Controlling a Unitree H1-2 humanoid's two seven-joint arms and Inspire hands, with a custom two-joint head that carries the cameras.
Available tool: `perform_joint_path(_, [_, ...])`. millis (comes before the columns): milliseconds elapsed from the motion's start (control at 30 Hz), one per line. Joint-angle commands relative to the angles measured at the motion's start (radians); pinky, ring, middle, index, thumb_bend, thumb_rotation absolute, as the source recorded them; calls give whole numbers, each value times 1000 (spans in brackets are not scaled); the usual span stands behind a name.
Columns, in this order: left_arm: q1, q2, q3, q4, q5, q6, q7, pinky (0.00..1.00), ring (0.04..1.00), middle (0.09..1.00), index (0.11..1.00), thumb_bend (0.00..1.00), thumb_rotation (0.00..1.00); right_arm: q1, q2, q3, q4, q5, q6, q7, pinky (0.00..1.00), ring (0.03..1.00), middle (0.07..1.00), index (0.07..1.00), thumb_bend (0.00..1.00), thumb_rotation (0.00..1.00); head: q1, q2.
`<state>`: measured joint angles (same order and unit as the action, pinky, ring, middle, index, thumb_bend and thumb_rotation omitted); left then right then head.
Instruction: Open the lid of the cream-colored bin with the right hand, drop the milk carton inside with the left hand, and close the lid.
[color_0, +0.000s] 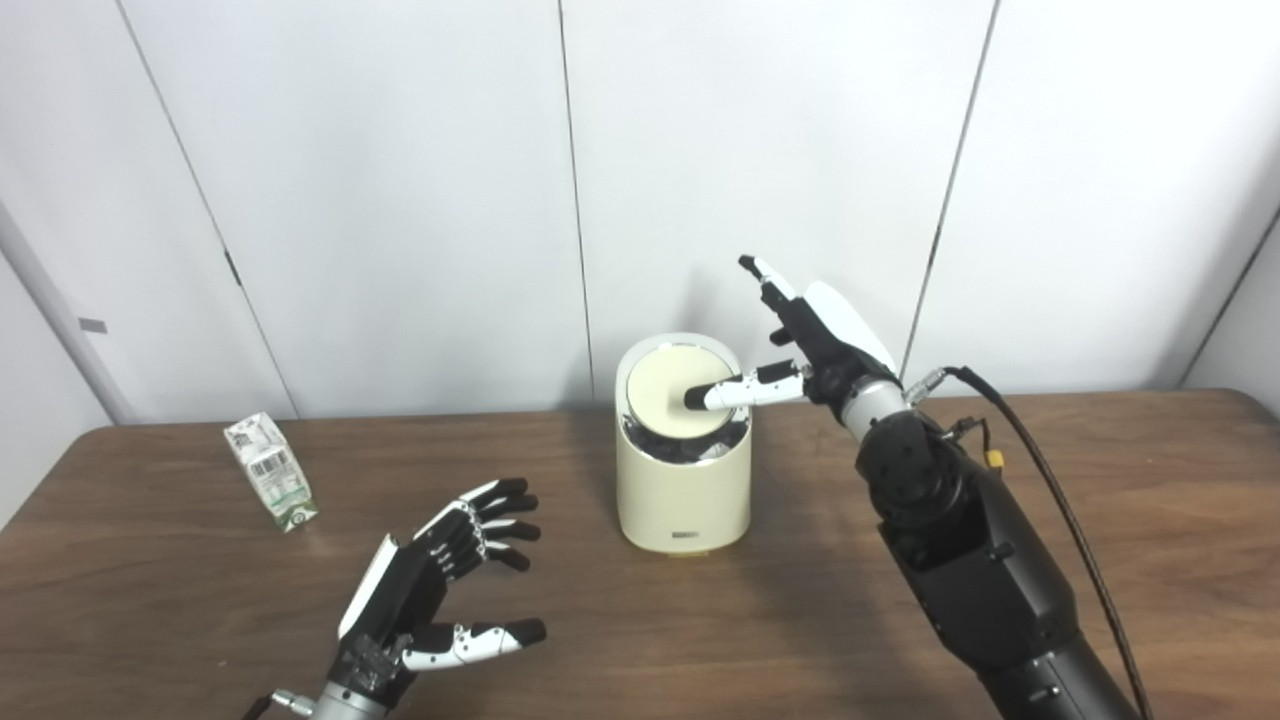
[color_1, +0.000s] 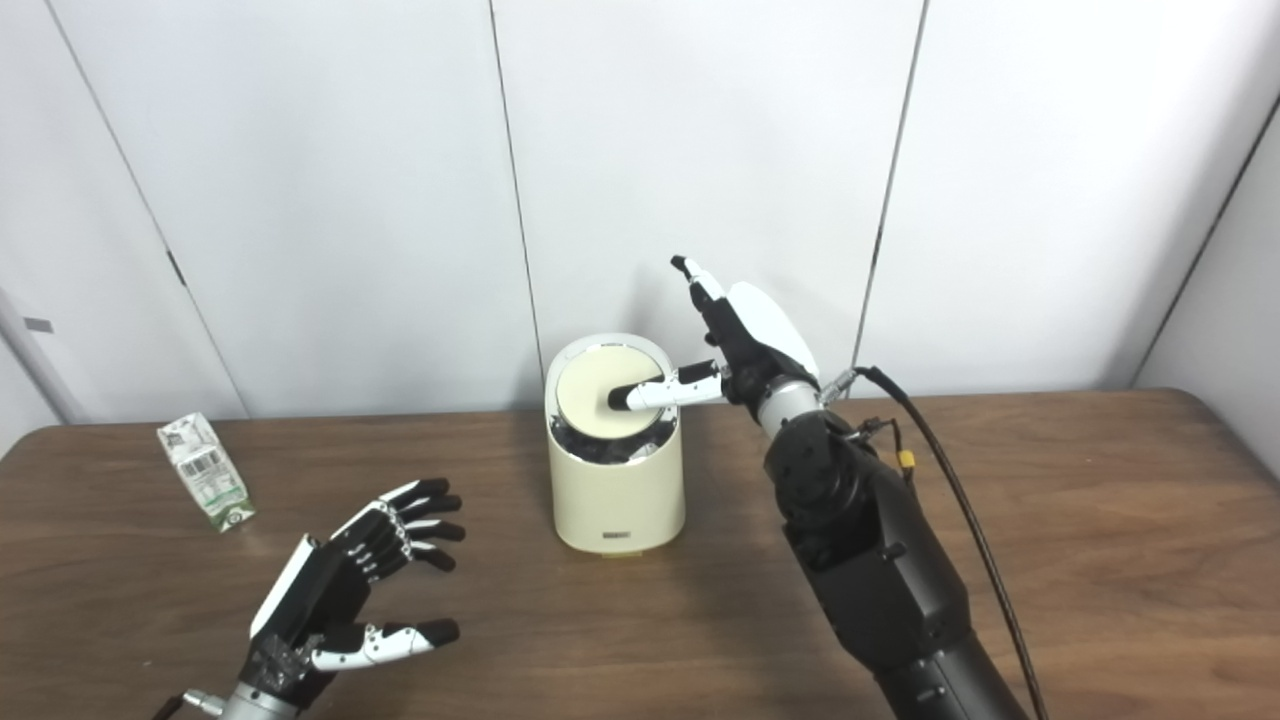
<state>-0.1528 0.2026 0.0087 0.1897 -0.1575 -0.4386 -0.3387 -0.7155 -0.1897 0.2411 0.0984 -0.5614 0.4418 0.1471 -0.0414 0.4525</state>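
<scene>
Right hand (color_0: 815, 345) rests its thumb on the tilted lid (color_0: 678, 392) of the cream-colored bin (color_0: 683, 495), its index finger extended, the others curled and gripping nothing, and the lid seems partly pushed open, though the gap is hard to read. Left hand (color_0: 440, 580) hovers open and empty over the table (color_0: 1100, 520), near the small milk carton (color_0: 270, 485) lying by the far left edge; light and crushable, it is probably best pinched across its flat sides, with bare room between it and the bin
</scene>
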Motion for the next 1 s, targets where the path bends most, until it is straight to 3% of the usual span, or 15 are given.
perform_joint_path(0, [52,-13,-11,34,-15,1,0,609,728,815,861,779,39,-67,0,-1,-8,-10,-39,-26,750,921,989,993,877,358,0,1])
perform_joint_path(267, [54,-16,-11,25,-12,3,4,603,728,812,859,786,55,-82,0,13,30,-23,-34,-29,811,942,982,995,880,347,5,8])
perform_joint_path(767, [60,-19,-18,3,-11,18,4,599,727,806,855,788,66,-74,-4,46,53,-56,-48,-29,820,926,968,979,909,303,15,30])
perform_joint_path(967, [61,-22,-20,-6,-5,20,7,599,723,805,850,787,67,-74,-25,76,47,-93,-51,-17,769,917,977,982,925,288,25,42])
